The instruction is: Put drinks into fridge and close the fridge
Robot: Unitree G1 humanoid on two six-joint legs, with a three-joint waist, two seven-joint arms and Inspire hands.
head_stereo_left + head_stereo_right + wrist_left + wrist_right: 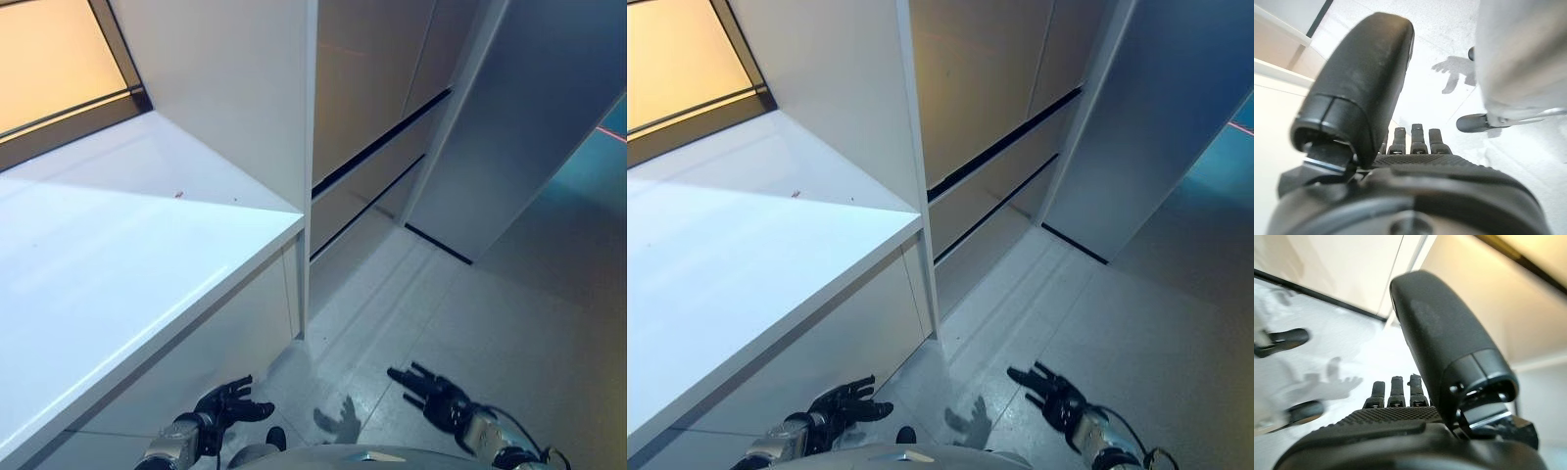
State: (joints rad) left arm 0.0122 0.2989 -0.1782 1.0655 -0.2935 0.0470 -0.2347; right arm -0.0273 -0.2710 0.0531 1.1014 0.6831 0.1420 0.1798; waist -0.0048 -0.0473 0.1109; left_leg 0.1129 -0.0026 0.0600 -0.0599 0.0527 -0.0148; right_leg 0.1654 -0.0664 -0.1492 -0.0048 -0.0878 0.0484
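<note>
My left hand (227,403) hangs low beside the white counter's front, fingers straight and holding nothing; it also shows in the left wrist view (1400,161). My right hand (439,396) hangs low over the pale floor, fingers spread and empty; it also shows in the right wrist view (1400,406). A tall grey panel stands at the right, next to the fridge's beige fronts (372,108).
A white counter (108,264) fills the left, with a white upright panel (245,98) at its far end. The fridge's beige fronts with dark gaps (377,191) lie behind it. Pale tiled floor (470,313) spreads to the right.
</note>
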